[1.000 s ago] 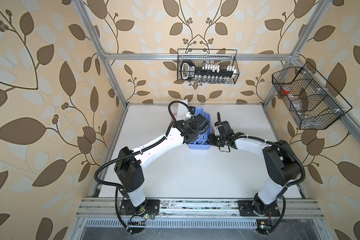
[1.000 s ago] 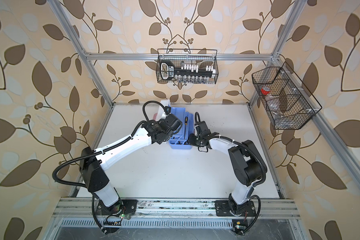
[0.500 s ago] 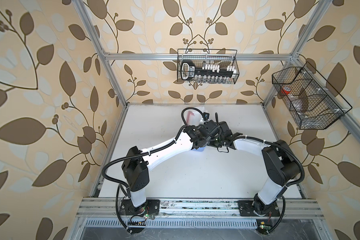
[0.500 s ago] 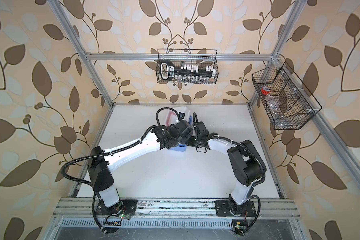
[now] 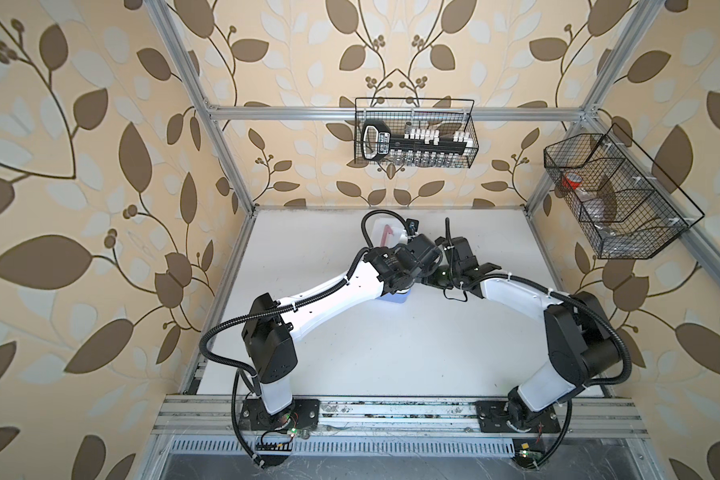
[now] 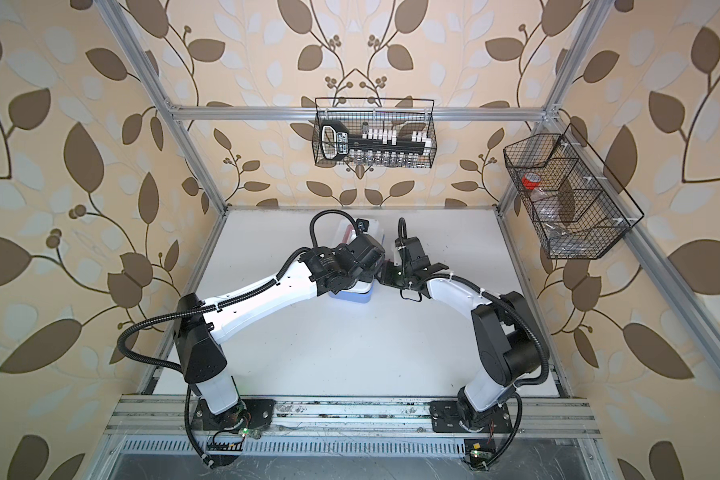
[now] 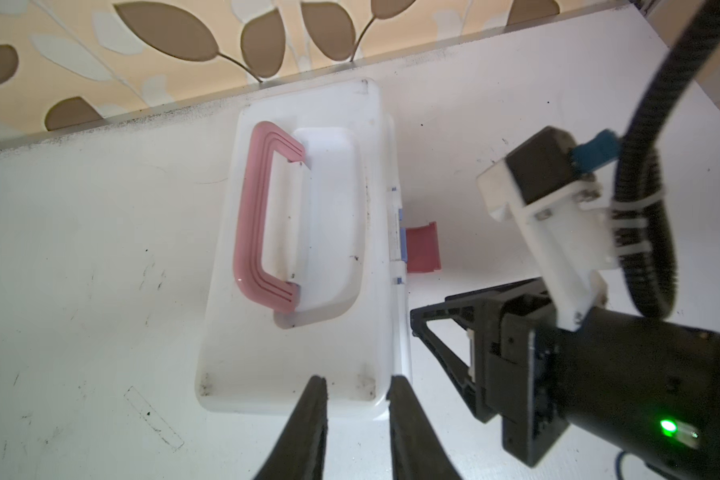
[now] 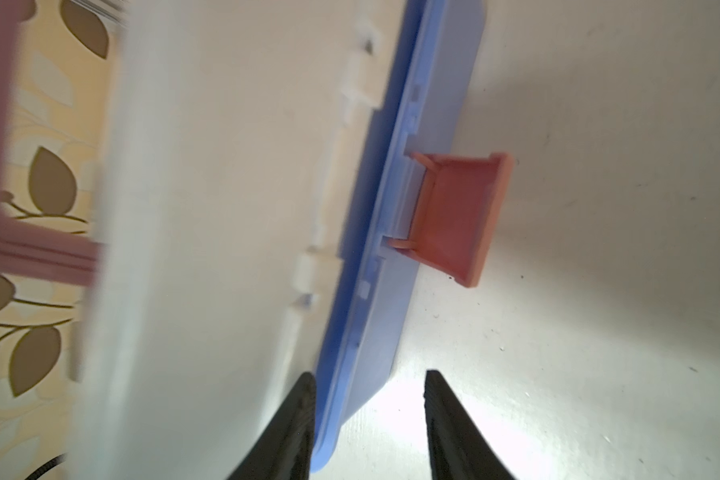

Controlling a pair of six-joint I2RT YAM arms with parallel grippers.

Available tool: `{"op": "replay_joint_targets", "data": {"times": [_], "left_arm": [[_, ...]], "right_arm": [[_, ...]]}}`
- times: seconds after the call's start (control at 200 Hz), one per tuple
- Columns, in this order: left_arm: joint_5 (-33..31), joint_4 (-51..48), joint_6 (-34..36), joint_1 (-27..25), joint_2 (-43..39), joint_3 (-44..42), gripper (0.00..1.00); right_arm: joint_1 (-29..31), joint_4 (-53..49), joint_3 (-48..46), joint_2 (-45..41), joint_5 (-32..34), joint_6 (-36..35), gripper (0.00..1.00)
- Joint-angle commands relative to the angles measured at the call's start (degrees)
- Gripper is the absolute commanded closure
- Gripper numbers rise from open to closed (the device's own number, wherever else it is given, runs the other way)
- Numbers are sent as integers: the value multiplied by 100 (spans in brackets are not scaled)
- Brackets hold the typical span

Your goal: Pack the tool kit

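Tool kit (image 7: 337,332) is lying on the white table (image 5: 391,353), which is spreading wide around the kit on every side. Both arms are leaning in at the kit. The left arm (image 5: 329,299) is hanging over the kit's near end, and the right arm (image 5: 512,291) is sitting at its latch side. The white lid (image 7: 225,332) is lying down over the light blue base (image 8: 391,249). The left gripper (image 7: 358,384) is hovering above the kit's near end, fingers apart and holding nothing. The right gripper (image 8: 368,380) is hovering beside the kit's latch side, fingers apart, the outer one standing clear of the plastic. The pink handle (image 7: 254,216) is lying flat on the kit's top. The red latch (image 7: 422,247) is sticking outward from the kit's long side.
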Motion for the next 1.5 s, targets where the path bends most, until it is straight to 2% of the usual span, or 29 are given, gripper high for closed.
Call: {"op": "replay_joint_targets", "data": {"times": [0.0,0.08,0.165,0.28,0.37,0.475,0.52,0.615,0.7,0.9,1.055,1.494], "left_arm": [[-388,108,60,155,-506,15,71],[-92,210,-78,427,-666,-202,66],[478,479,-317,936,-885,-598,64],[1560,868,-710,1799,-1033,-999,72],[2425,1242,-948,2365,-1013,-1222,85],[3097,1634,-1166,2755,-875,-1425,88],[3191,1722,-1212,2845,-771,-1454,86],[3346,1699,-1204,2964,-443,-1263,72],[3524,1552,-1143,3029,-93,-949,70],[3721,1698,-1211,3035,343,-838,56],[3774,1737,-1213,3030,500,-853,55],[3765,1827,-1247,3029,553,-1000,54]], "right_arm": [[-97,-66,-240,-391,-191,-89,56],[-241,-81,-384,-591,-272,-86,56],[-459,-43,-525,-686,-318,-94,56],[-867,175,-677,-597,-742,-80,79],[-1171,495,-753,-372,-1203,22,98],[-1365,752,-695,5,-1430,71,100],[-1429,829,-636,224,-1474,102,100],[-1446,840,-359,784,-1514,132,100],[-1446,1021,-198,1169,-1478,280,100],[-1437,1757,-68,1783,-1755,738,98],[-1343,2356,-71,2035,-1954,983,96],[-1150,3045,73,2374,-2158,1355,94]]}}
